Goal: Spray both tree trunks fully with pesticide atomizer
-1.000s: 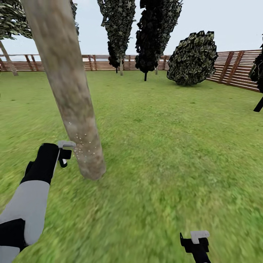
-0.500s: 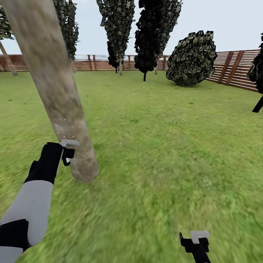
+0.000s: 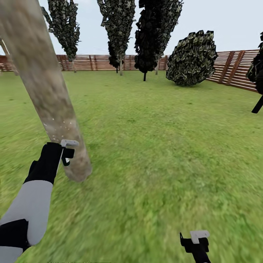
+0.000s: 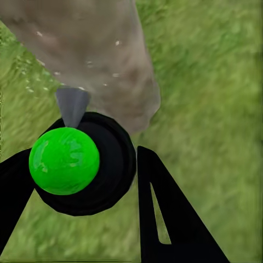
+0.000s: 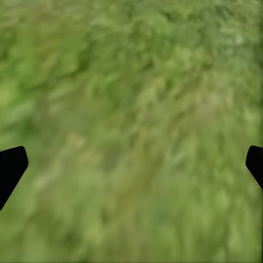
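Note:
A thick mottled grey-beige tree trunk [image 3: 47, 95] leans across the left of the head view, its base in the grass [image 3: 164, 153]. My left gripper [image 3: 67, 155] is held right beside the trunk's lower part, shut on the pesticide atomizer [image 3: 68, 144]. In the left wrist view the atomizer [image 4: 82, 164] shows as a dark round body with a green spot, gripped between the black fingers [image 4: 164, 208], its grey nozzle aimed at the trunk [image 4: 98, 49]. White specks dot the bark. My right gripper [image 3: 195, 241] hangs low over the grass, open and empty [image 5: 131, 164].
A brown slat fence [image 3: 233, 67] bounds the lawn at the back and right. Tall dark-leaved trees [image 3: 118, 22] and a round bush [image 3: 193, 58] stand far off near it. Wide grass lies to the right of the trunk.
The near trunk has slid left in the picture while the far trees stay put, so the camera has moved sideways. White specks now sit higher on the bark. Both grippers keep their pose.

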Robot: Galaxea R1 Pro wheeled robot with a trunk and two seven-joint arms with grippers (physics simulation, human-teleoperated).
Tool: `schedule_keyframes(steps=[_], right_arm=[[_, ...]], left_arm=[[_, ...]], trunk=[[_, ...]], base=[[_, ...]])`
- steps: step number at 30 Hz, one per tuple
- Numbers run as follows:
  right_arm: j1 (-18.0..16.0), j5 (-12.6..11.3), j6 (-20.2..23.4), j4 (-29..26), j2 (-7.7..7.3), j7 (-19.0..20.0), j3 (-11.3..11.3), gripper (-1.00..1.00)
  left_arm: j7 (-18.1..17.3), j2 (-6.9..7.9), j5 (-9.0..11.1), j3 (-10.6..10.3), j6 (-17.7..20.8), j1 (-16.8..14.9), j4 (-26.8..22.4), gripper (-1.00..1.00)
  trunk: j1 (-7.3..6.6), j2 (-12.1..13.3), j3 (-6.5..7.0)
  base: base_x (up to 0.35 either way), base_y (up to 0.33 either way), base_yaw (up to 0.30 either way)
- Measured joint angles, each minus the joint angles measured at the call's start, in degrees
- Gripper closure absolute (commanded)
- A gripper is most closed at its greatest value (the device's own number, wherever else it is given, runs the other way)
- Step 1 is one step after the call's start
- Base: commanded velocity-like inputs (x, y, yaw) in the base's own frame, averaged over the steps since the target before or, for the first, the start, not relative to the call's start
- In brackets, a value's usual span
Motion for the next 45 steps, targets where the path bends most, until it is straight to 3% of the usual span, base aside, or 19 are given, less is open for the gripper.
schedule_keyframes(steps=[5, 11, 14, 19, 22, 25, 27, 32, 41, 43, 45], right_arm=[[0.00, -0.01, 0.00, 0.00, 0.00, 0.00, 0.00, -1.00], [0.00, 0.00, 0.00, 0.00, 0.00, 0.00, 0.00, -1.00], [0.01, -0.02, 0.00, -0.04, 0.00, 0.00, 0.00, -1.00], [0.01, -0.05, 0.00, -0.06, 0.00, 0.00, 0.00, -1.00], [0.01, -0.04, 0.01, -0.07, 0.00, 0.00, 0.00, -1.00], [0.01, -0.05, 0.01, -0.06, 0.00, 0.00, 0.00, -1.00], [0.01, -0.02, 0.01, -0.04, 0.00, 0.01, 0.00, -1.00], [0.00, 0.00, 0.00, 0.00, 0.00, 0.01, 0.00, -1.00], [0.01, 0.00, 0.00, -0.02, 0.03, 0.02, 0.00, -1.00], [0.01, 0.00, 0.00, 0.00, 0.01, 0.04, 0.00, -1.00], [0.01, 0.00, 0.00, 0.01, 0.00, 0.02, 0.00, -1.00]], left_arm=[[0.07, 0.17, -0.23, 0.17, -0.06, 0.09, 0.05, 1.00], [0.38, 1.60, -0.34, 0.51, -0.20, 1.60, 0.49, 1.00], [0.45, 1.36, -0.05, 0.34, -0.29, 3.40, 0.67, 1.00], [0.47, 0.85, 0.15, 0.24, -0.29, 3.73, 0.87, 1.00], [0.57, 1.64, -0.38, 0.58, -0.32, 3.83, 0.95, 1.00], [1.06, 3.62, -0.69, 2.60, -0.40, 4.36, 0.98, 1.00], [1.33, 4.04, -0.49, 3.20, -0.46, 5.28, 0.98, 1.00], [5.50, 3.35, 0.22, 3.12, -0.65, 6.70, 0.88, 1.00], [5.63, 2.76, 0.45, 3.72, -0.73, 8.44, 0.95, 1.00], [5.64, 1.99, 0.68, 3.70, -0.73, 8.48, 0.98, 1.00], [5.86, 0.18, 0.67, 3.72, -0.78, 8.51, 1.00, 1.00]], trunk=[[0.00, 0.00, 0.00], [-0.01, 0.00, 0.00], [-0.02, 0.00, 0.00], [-0.02, 0.00, 0.00], [-0.03, 0.00, 0.00], [-0.03, 0.00, 0.00], [-0.02, 0.00, 0.00], [-0.03, 0.00, 0.00], [-0.02, 0.00, 0.00], [-0.01, 0.00, 0.00], [0.00, 0.00, 0.00]], base=[[0.000, -0.274, 0.266], [0.043, -0.273, 0.273], [0.160, -0.252, 0.071], [0.203, -0.225, 0.007], [0.234, -0.196, 0.001], [0.240, -0.189, 0.002], [0.241, -0.188, 0.150], [0.241, -0.187, 0.261], [0.213, -0.210, 0.223], [0.116, -0.256, 0.027], [0.030, -0.271, 0.004]])
